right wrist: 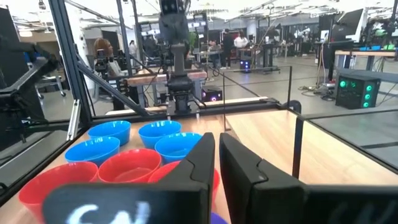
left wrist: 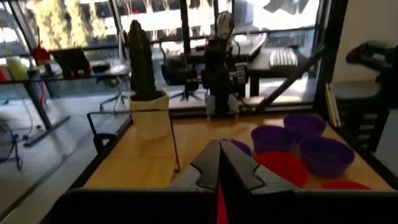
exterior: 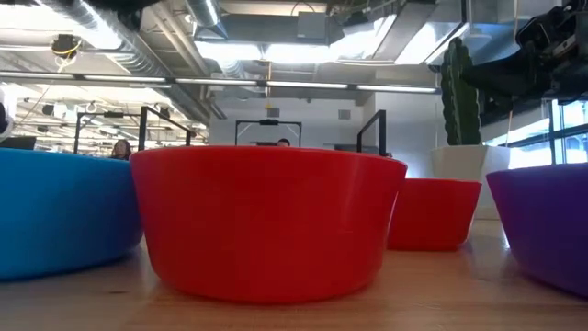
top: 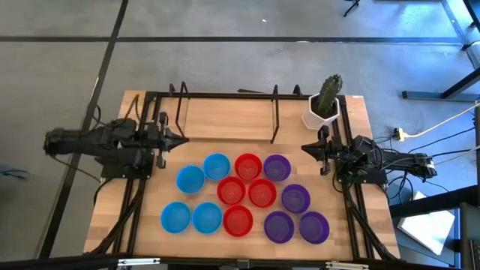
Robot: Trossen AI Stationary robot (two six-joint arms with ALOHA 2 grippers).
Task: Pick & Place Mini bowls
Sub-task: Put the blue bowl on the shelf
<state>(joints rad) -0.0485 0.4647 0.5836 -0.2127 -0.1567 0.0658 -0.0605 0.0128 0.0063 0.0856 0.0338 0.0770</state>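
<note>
Moving at mid-left of the overhead frame, left gripper (top: 180, 139) clenched on nothing, right gripper (top: 306, 148) at mid-right likewise clenched (empty), mini bowls (top: 246, 198) clustered lower centre on the table (top: 225, 120), blue left, red middle, purple right.

You've got a white pot (top: 321, 118) with a green cactus (top: 329, 93) at the worktop's (top: 225, 120) far right corner, beside a black metal frame (top: 274, 112).
</note>
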